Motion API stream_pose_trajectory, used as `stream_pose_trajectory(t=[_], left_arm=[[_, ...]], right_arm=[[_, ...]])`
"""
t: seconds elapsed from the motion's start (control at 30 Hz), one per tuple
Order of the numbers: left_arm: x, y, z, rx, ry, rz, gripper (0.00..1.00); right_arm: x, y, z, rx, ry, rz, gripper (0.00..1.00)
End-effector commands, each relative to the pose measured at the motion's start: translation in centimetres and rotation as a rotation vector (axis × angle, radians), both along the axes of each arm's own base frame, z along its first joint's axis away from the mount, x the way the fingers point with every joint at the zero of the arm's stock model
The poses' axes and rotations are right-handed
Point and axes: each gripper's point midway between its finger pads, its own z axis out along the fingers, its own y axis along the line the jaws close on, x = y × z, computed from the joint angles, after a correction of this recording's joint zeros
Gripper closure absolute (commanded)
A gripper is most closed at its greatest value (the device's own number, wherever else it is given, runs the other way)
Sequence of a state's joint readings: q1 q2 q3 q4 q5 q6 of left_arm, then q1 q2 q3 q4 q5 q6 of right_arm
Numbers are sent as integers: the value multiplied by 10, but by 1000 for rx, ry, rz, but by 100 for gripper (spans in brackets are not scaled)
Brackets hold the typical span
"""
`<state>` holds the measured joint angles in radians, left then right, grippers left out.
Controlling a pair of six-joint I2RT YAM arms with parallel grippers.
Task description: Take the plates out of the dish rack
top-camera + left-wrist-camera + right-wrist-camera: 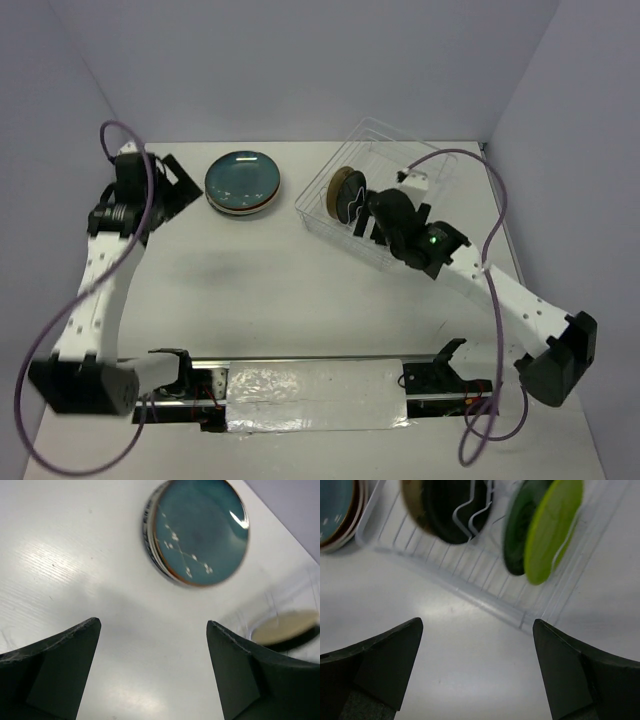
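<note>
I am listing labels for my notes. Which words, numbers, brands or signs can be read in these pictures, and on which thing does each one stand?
No readable text in any view.
teal plate: white dots and thin lines only, a pattern and not letters.
plates beneath it: dark marks on the rim, too blurred to read.
dish rack and lime green plate: no label visible.

Teal-topped plate stack [243, 181] lies flat beside the clear dish rack [375, 135] holding upright plates [552, 527] (lime green, dark)
</note>
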<state>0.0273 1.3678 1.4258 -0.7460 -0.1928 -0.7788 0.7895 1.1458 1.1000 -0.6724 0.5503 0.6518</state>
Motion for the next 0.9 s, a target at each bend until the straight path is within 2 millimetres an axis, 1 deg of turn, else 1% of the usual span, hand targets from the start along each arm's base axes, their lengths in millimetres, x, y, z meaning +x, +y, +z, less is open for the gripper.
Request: stream_pose_trajectory(t=[0.0, 0.03, 0.07, 0.1, 0.13, 0.17, 0.2, 0.23, 0.27, 0.3, 0.33, 0.37, 0.47, 0.5, 0.57, 0.6, 0.63, 0.67, 0.7, 0.87], left_arm=[[-41, -37, -3, 81, -129, -312, 1], [-62, -44, 13, 96, -210, -353, 1], [-76, -43, -7, 124, -180, -374, 0], [-91, -39, 3, 159, -233, -368, 0], [-100, -37, -12, 178, -216, -370, 0], [-105, -32, -15, 219, -221, -374, 1], [-112, -28, -12, 243, -247, -364, 0], [-116, -20, -20, 265, -228, -325, 0], [-118, -20, -19, 256, -237, -312, 0], [-120, -25, -14, 255, -260, -336, 0], [-120, -32, -15, 239, -270, -368, 1], [-119, -33, -16, 236, -273, -367, 1], [-115, -33, -29, 239, -199, -368, 1], [-113, -36, -37, 235, -162, -384, 0], [-111, -40, -42, 230, -141, -402, 0], [-110, -42, -45, 229, -125, -410, 1], [-110, -41, -46, 231, -119, -403, 0], [-111, -40, -45, 232, -122, -398, 0], [-112, -41, -45, 234, -125, -399, 1], [-113, -42, -41, 238, -152, -397, 1]], right_arm=[[51, -38, 22, 141, -69, -291, 3], [68, -56, 13, 131, -40, -358, 4], [74, -59, 8, 132, -23, -371, 7], [80, -60, 6, 130, -12, -372, 9], [90, -63, -1, 114, 3, -380, 17], [96, -69, -3, 100, 3, -384, 23], [103, -71, -2, 106, -2, -390, 28], [108, -72, -1, 107, -8, -392, 33], [113, -73, -5, 101, -3, -390, 35], [119, -75, -4, 108, -10, -376, 35], [123, -75, -4, 106, -9, -365, 35], [125, -74, -4, 109, -11, -355, 35], [131, -78, -6, 108, -11, -364, 35], [133, -80, -12, 102, 1, -373, 35], [136, -78, -18, 103, 17, -358, 38], [138, -79, -25, 96, 35, -364, 38], [140, -80, -26, 94, 40, -369, 46], [140, -80, -30, 88, 52, -373, 49], [141, -82, -38, 75, 70, -384, 50], [141, -87, -46, 66, 81, -415, 51]])
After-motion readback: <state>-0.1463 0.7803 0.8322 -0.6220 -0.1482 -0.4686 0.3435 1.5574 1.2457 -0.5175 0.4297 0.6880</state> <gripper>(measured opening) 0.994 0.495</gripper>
